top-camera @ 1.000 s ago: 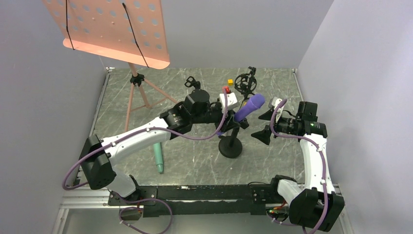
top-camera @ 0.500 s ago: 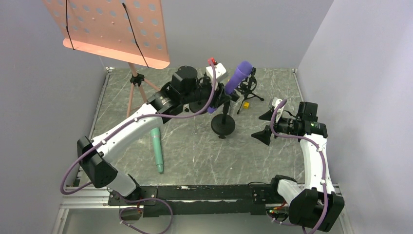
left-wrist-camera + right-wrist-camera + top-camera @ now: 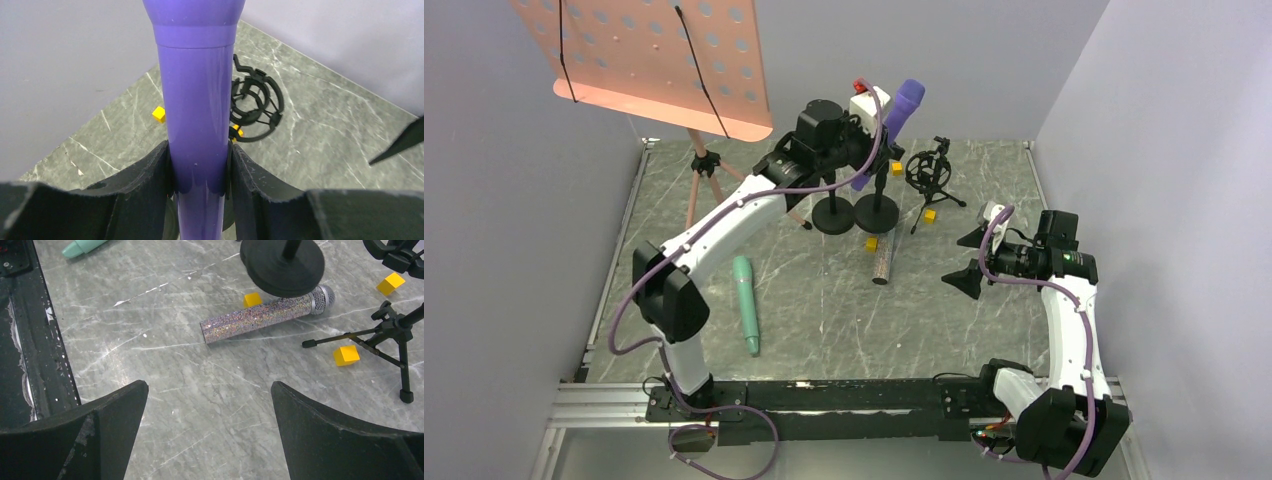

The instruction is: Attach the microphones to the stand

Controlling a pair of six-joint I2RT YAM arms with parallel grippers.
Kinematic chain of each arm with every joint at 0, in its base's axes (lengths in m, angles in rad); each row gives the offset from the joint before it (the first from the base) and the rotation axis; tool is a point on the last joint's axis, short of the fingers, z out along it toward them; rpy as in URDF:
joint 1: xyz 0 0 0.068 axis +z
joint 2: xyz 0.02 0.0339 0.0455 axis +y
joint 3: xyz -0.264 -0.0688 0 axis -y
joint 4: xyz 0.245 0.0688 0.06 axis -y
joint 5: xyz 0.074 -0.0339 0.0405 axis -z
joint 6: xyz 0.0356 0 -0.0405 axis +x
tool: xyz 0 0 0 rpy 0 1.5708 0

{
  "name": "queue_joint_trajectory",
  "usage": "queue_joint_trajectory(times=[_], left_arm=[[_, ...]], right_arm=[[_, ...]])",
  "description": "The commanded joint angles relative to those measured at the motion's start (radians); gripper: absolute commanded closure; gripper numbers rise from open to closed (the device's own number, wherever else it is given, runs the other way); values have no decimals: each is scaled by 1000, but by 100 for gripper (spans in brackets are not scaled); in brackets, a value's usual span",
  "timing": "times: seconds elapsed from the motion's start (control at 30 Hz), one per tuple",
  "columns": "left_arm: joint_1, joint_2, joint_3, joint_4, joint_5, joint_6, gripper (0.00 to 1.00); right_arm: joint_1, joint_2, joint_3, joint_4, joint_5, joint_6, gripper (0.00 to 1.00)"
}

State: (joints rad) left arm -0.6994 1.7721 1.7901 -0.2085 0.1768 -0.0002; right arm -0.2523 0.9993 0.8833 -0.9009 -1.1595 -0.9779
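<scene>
My left gripper (image 3: 879, 142) (image 3: 198, 170) is shut on the purple microphone (image 3: 898, 110) (image 3: 197, 100), held high at the back of the table, head up and tilted. Its tail ends at the top of a black round-based stand (image 3: 876, 212); I cannot tell whether it is clipped in. The glittery silver microphone (image 3: 882, 262) (image 3: 265, 315) lies just in front of that base. The mint green microphone (image 3: 746, 303) (image 3: 82, 246) lies at the left. My right gripper (image 3: 959, 260) (image 3: 210, 390) hovers open over bare table at the right.
A second round-based stand (image 3: 832, 215) is beside the first. A small tripod with a shock mount (image 3: 927, 170) (image 3: 255, 102) stands to their right. Yellow cubes (image 3: 871, 243) (image 3: 346, 355) lie around. A pink music stand (image 3: 654, 60) occupies the back left.
My left arm has swung up and toward the back with the purple microphone, and the round-based stand moved back with it, uncovering the silver microphone. The right arm stayed put.
</scene>
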Motion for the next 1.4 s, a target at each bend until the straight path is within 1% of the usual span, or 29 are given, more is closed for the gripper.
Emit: queue_joint_trajectory(times=[0.0,0.13,0.2,0.3,0.57,0.77,0.97,1.03,1.1,1.2,1.27,1.37], left_arm=[[17,44,133,145,-66,27,91],[30,120,200,173,-104,47,90],[33,140,199,199,-126,71,90],[47,159,169,292,-145,83,89],[100,259,207,423,-102,100,88],[118,347,244,474,-101,94,88],[122,371,207,523,-113,75,86],[122,360,175,537,-119,70,82],[123,343,134,557,-121,67,76],[123,318,90,565,-125,65,61],[124,297,56,572,-128,61,48],[125,270,28,576,-152,51,33]], right_arm=[[-14,-15,14,-31,-20,-36,0],[-23,-14,16,-48,-28,-53,0],[-23,-11,17,-56,-30,-62,0],[-24,-5,17,-64,-31,-73,0],[-24,8,15,-82,-32,-101,0],[-24,18,13,-82,-31,-104,0],[-25,14,10,-70,-30,-91,0],[-24,15,8,-66,-30,-88,0],[-25,17,8,-66,-28,-88,0],[-25,18,8,-67,-27,-88,0],[-25,17,8,-66,-27,-87,0],[-25,14,8,-61,-28,-81,0]])
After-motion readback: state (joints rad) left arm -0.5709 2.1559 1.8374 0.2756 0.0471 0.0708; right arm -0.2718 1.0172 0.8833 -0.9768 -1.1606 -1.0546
